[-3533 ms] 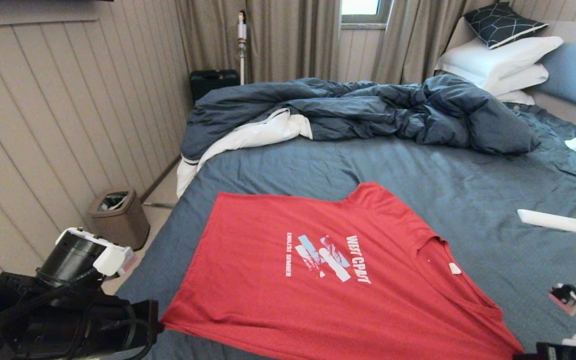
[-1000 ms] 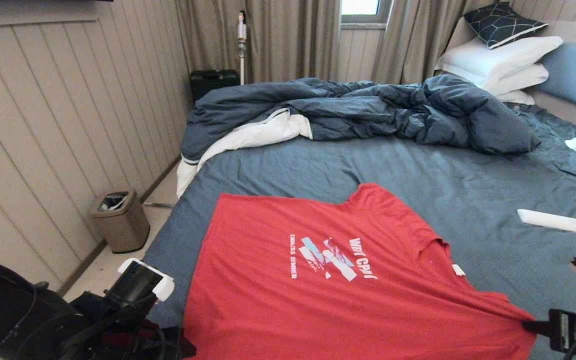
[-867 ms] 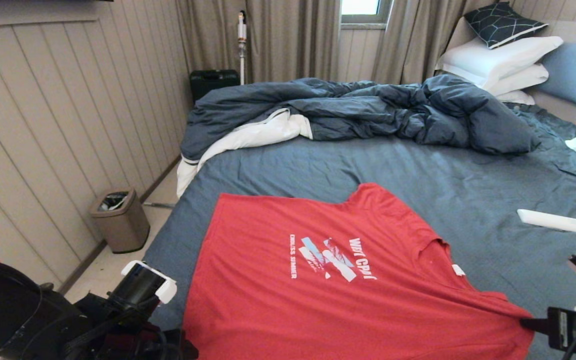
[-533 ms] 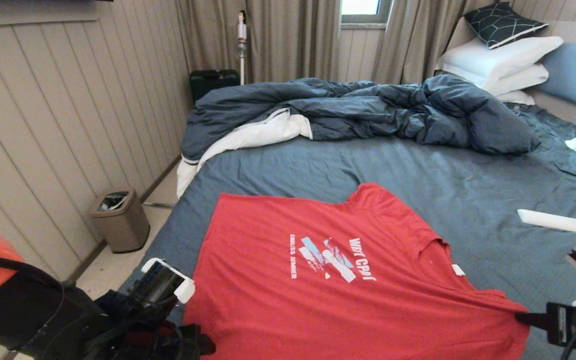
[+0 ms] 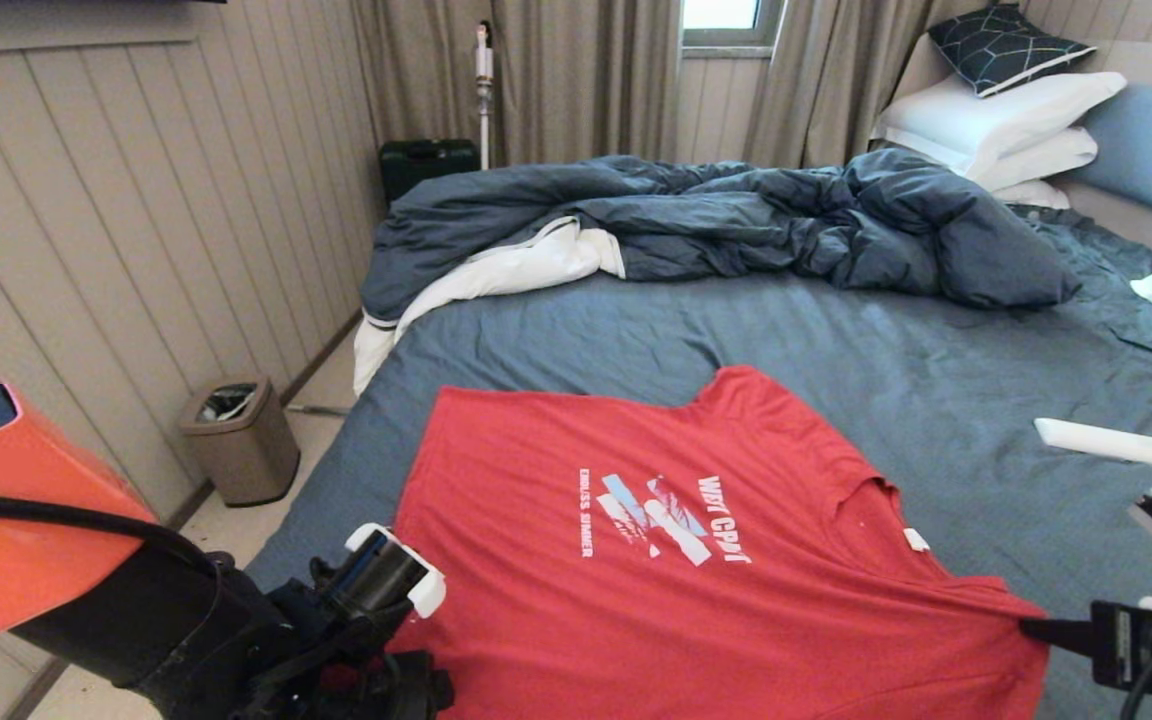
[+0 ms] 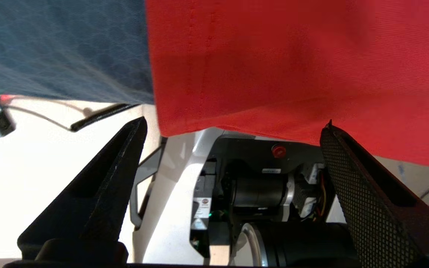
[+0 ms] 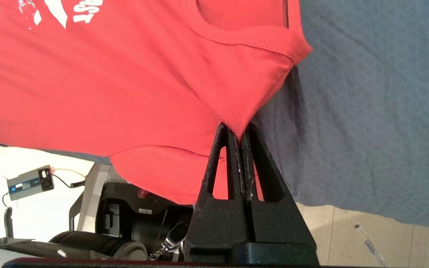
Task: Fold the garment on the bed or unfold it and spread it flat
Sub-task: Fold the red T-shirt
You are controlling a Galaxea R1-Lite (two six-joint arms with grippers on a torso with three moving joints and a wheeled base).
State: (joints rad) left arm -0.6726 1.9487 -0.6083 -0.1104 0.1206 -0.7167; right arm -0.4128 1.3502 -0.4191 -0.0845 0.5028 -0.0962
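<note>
The garment (image 5: 656, 590), a red T-shirt with white lettering, lies face up and mostly flat on the near part of the bed (image 5: 836, 340). Its hem points left and its collar right. My right gripper (image 7: 237, 130) is shut on the shirt's near shoulder beside the collar and pulls the cloth to a point; in the head view it sits low at the right (image 5: 1036, 632). My left gripper (image 6: 234, 124) stands wide open at the near hem corner, where the cloth hangs over the bed's edge. Nothing is between its fingers. The left wrist (image 5: 391, 580) overlaps the shirt's hem edge.
A rumpled dark blue duvet (image 5: 716, 220) fills the far side of the bed, with white pillows (image 5: 996, 120) at the headboard. A flat white object (image 5: 1111, 443) lies on the sheet at right. A bin (image 5: 241, 440) stands on the floor by the panelled wall.
My left arm has swung right along the bed's near edge to the hem corner, and its jaws have opened wide. The right gripper keeps its hold and has drawn the shoulder slightly left.
</note>
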